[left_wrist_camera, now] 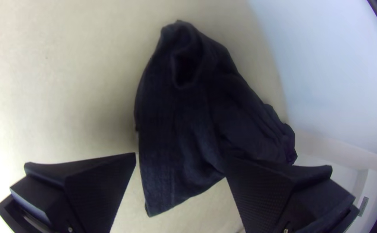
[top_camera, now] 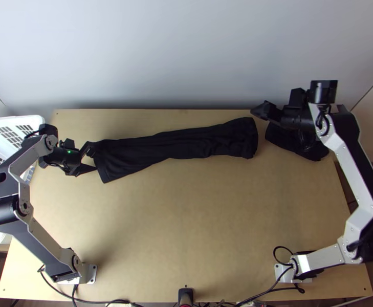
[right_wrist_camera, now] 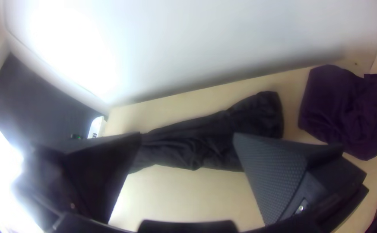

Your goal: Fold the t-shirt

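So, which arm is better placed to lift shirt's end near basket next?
Likely left: the left gripper is open at that end of the t-shirt; the right gripper is by the opposite end.

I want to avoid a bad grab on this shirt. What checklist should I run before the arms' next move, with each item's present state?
1. Left gripper open: ok.
2. Right gripper open: ok.
3. Black t-shirt lying wholly on the table: ok, in a long narrow strip.
4. Strip smooth: not ok, creases show.
5. Purple cloth apart from the shirt: ok.
6. Layers inside the strip lined up: cannot tell.
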You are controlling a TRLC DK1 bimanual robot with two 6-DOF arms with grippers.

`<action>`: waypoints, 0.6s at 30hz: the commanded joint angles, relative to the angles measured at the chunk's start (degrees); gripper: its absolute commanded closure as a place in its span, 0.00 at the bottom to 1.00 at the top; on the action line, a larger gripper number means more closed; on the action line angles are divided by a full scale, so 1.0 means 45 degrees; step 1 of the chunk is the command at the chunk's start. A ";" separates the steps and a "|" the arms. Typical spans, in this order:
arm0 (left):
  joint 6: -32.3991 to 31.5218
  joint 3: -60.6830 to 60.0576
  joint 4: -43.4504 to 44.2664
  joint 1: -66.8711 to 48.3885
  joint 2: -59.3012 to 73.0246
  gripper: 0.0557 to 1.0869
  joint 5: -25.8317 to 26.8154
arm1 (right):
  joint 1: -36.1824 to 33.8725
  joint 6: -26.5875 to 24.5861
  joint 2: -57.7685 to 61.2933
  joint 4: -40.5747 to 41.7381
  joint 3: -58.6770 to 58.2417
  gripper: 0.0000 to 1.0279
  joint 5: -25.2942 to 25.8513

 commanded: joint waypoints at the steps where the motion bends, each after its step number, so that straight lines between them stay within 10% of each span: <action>1: 0.0170 0.0135 0.0916 0.0287 0.0426 0.07 0.0047 | 0.0199 0.0404 -0.0677 -0.0142 0.0105 0.04 -0.0128; 18: -0.0728 0.1717 0.1365 -0.1100 0.1989 0.13 0.0126 | 0.0297 0.0893 -0.1419 -0.0142 -0.1164 0.04 -0.0128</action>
